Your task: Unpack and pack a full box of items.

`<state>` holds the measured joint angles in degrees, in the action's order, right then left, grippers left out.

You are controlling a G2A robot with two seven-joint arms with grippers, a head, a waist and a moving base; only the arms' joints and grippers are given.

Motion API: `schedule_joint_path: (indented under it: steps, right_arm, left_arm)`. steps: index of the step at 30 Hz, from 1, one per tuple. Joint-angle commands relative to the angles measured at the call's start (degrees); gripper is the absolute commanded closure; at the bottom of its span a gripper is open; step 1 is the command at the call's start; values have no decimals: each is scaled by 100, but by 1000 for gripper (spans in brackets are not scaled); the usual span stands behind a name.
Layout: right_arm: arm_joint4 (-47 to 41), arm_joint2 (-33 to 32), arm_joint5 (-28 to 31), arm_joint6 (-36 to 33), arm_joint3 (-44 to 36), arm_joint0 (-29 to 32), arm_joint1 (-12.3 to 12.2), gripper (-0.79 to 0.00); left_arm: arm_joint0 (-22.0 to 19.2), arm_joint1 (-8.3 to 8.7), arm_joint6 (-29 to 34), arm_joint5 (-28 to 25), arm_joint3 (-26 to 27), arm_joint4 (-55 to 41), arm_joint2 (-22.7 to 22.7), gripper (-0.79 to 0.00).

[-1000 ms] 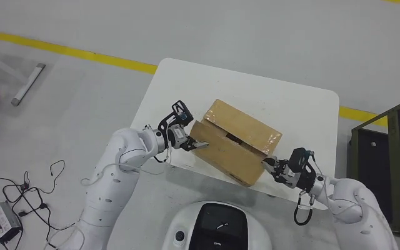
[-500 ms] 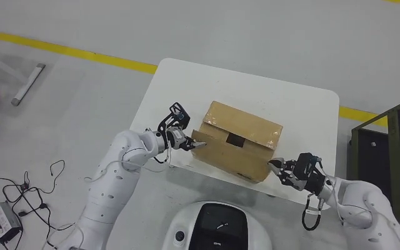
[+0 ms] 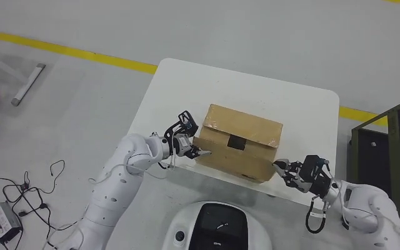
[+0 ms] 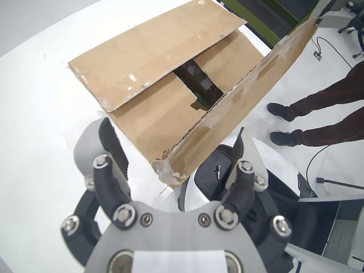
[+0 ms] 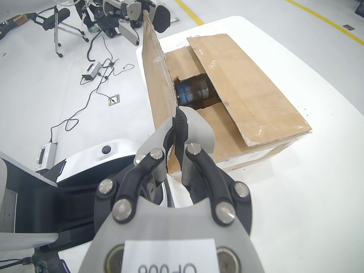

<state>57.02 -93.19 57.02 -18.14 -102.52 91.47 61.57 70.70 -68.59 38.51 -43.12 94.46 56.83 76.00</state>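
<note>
A brown cardboard box [image 3: 244, 125] sits on the white table [image 3: 300, 106], near its front edge. The far top flap [image 5: 244, 92] lies flat. The near flap [image 4: 250, 92] stands up on edge. My right gripper [image 5: 177, 120] is shut on one end of that raised flap [image 3: 234, 159], also seen in the top view [image 3: 279, 167]. At the flap's other end my left gripper [image 4: 172, 126] is open, its fingers on either side of the torn corner without touching it [image 3: 197, 150]. Through the gap between the flaps a blue-labelled bottle [image 5: 193, 92] lies inside.
A green rack [image 3: 375, 156] stands on the floor just past the table's right side. Cables and a small power unit [image 5: 91, 70] lie on the floor to the left. Bare tabletop stretches behind and to the right of the box.
The box has turned from a diagonal lie to nearly square with the table's front edge. My right gripper moved outward to the right with the flap; my left gripper shifted closer to the flap's corner.
</note>
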Motion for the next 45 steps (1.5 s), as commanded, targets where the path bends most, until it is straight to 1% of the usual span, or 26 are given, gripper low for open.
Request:
schedule_joint_path:
  steps: [1,6,7,10,11,12,13,18,19,21,22,23,24,25,27,28,29,31,33,36,37,39,40,43,44,45]
  right_arm:
    - [-44,-21,-102,26,28,-1,-9,0]
    - [-150,-26,-190,24,9,-3,-35,0]
    - [-160,-24,-192,15,-4,3,-41,-34]
    - [-186,-16,-190,-20,-20,24,-61,-406]
    - [-196,-18,-189,-24,-25,31,-65,-560]
    - [-228,-25,-197,-31,-24,54,-73,-776]
    - [-279,-25,-191,-35,-18,75,-79,-785]
    - [-908,-113,-106,-1,52,188,-118,-785]
    - [-1154,-144,-78,38,88,223,-126,-785]
    - [-1639,-239,-130,75,164,263,-145,-785]
    - [-1955,-260,-148,108,200,286,-151,-785]
    - [-2192,-286,-156,79,217,298,-164,-785]
    - [-2357,-310,-184,67,240,304,-171,-785]
    - [-2619,-345,-251,9,271,303,-187,-702]
    - [-3042,-352,-358,-25,342,289,-201,-342]
    - [-3181,-349,-419,-85,377,274,-210,-197]
    - [-3314,-337,-522,-149,423,244,-216,0]
    - [-3463,-274,-717,-276,485,153,-224,0]
    - [-3602,-134,-840,-347,590,45,-220,0]
    - [-3854,95,-1037,-442,790,-128,-207,0]
    - [-3916,178,-1088,-509,846,-183,-204,0]
    - [-3929,295,-1163,-640,915,-300,-204,0]
    - [-3936,355,-1197,-684,953,-343,-201,0]
    - [-3947,510,-1291,-778,1046,-460,-194,0]
    - [-3966,544,-1299,-786,1069,-475,-191,0]
    - [-3986,590,-1298,-820,1097,-500,-190,0]
  left_arm:
    - [32,19,-25,-66,51,38,-22,0]
    - [62,75,35,-389,168,322,-124,0]
    - [66,89,10,-476,182,426,-136,0]
    - [94,114,-133,-566,200,480,-153,0]
    - [96,121,-146,-609,214,493,-158,0]
    - [106,134,-171,-707,243,479,-176,0]
    - [107,145,-191,-771,263,471,-177,0]
    - [113,196,-280,-912,340,518,-171,0]
    - [117,203,-312,-918,338,499,-171,-80]
    - [102,224,-308,-1020,345,533,-193,-65]
    - [99,233,-333,-1031,337,522,-192,-215]
    - [101,240,-358,-1029,330,511,-194,-277]
    - [99,245,-365,-1029,329,514,-197,-286]
    - [89,257,-372,-1045,343,553,-204,-249]
    - [86,273,-427,-1059,322,595,-211,-320]
    - [83,281,-461,-1074,307,622,-215,-336]
    - [78,289,-495,-1094,297,651,-221,-339]
    - [72,303,-580,-1129,275,684,-233,-357]
    - [65,316,-648,-1154,252,699,-249,-419]
    - [56,338,-717,-1189,244,744,-266,-437]
    - [57,345,-739,-1194,245,756,-270,-505]
    - [57,362,-788,-1241,256,761,-271,-493]
    - [59,371,-815,-1256,255,754,-262,-529]
    - [66,397,-861,-1279,256,686,-242,-480]
    - [65,403,-861,-1285,259,671,-238,-397]
    - [65,411,-862,-1291,263,642,-235,-376]
